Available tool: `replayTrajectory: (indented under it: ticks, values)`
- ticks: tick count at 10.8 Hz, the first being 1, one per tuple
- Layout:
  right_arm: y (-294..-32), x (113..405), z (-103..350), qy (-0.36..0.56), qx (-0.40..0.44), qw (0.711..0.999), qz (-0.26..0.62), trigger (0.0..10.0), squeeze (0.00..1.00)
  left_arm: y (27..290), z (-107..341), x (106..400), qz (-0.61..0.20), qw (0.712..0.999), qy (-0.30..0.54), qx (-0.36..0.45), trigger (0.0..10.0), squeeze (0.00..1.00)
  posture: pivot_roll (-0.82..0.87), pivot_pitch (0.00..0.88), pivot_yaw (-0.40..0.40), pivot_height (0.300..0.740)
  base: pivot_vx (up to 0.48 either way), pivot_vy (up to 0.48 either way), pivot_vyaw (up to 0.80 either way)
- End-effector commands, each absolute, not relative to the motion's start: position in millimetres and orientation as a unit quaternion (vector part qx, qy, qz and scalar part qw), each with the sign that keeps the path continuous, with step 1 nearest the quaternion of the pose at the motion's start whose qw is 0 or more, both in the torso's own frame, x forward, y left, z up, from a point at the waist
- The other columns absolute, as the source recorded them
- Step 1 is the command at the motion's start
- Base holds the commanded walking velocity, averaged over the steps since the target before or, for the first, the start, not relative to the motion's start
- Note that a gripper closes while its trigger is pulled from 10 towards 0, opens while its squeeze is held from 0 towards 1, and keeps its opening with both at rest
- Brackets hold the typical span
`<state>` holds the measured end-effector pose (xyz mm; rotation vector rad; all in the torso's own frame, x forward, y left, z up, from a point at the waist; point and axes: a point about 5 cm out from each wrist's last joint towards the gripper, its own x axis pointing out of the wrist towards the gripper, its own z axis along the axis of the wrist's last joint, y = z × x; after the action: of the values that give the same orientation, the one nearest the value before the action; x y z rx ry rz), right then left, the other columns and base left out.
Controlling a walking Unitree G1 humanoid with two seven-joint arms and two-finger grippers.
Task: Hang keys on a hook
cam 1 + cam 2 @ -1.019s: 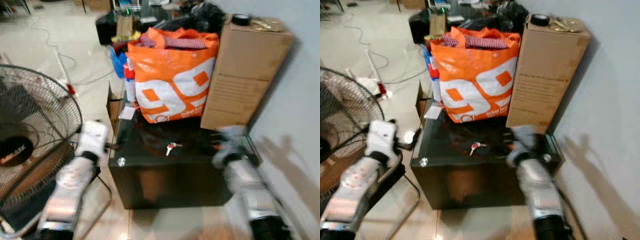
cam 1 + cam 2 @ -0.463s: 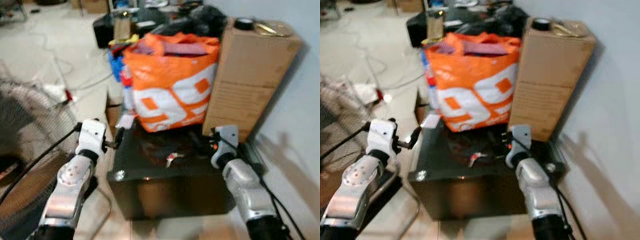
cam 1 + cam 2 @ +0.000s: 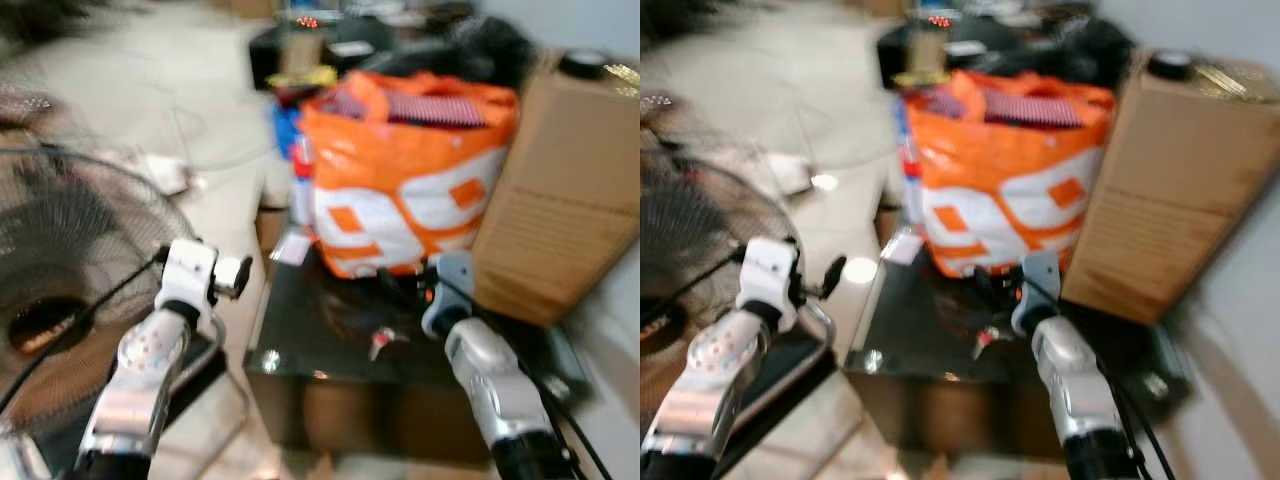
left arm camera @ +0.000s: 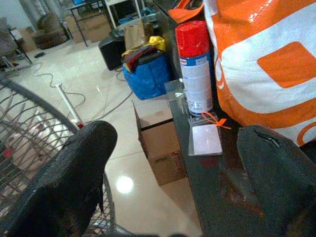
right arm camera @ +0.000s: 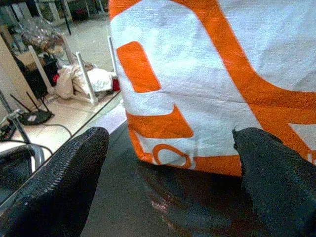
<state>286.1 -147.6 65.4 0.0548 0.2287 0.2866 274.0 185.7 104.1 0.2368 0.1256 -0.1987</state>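
Black tabletop (image 3: 330, 345) holds keys (image 3: 381, 341) just beside spread right fingers (image 5: 59, 182).

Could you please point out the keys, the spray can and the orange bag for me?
keys (image 3: 381, 341), left eye view, the red tag end.
spray can (image 4: 195, 69), left wrist view, the middle of its body.
orange bag (image 3: 405, 190), left eye view, its front face.

Arms: silver, rounded metal segments, small dark screw holes on the left forearm
Wrists: white blocks
Fingers (image 4: 74, 182): long, black, rough-textured pads
Cables: black, trailing along both forearms
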Motion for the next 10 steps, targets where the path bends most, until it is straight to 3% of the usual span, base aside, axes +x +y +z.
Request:
replayTrajectory:
  ticks: [1,7,10]
  values:
    - [-158,287,68,0.106,0.017,0.986,0.126,10.0,1.00,180,108,275,-0.111,0.985,0.053,0.121,10.0,0.00,-0.04,0.000,0.031,0.740,0.319,0.000,0.00]
    - [-158,289,65,0.121,-0.004,0.984,0.132,10.0,1.00,179,104,270,-0.115,0.984,0.058,0.123,10.0,0.00,-0.03,0.000,0.013,0.740,0.313,0.000,0.00]
    - [-163,289,48,0.194,-0.048,0.972,0.121,10.0,1.00,172,98,266,-0.176,0.971,0.085,0.138,10.0,0.00,-0.03,0.000,0.012,0.740,0.000,0.000,0.00]
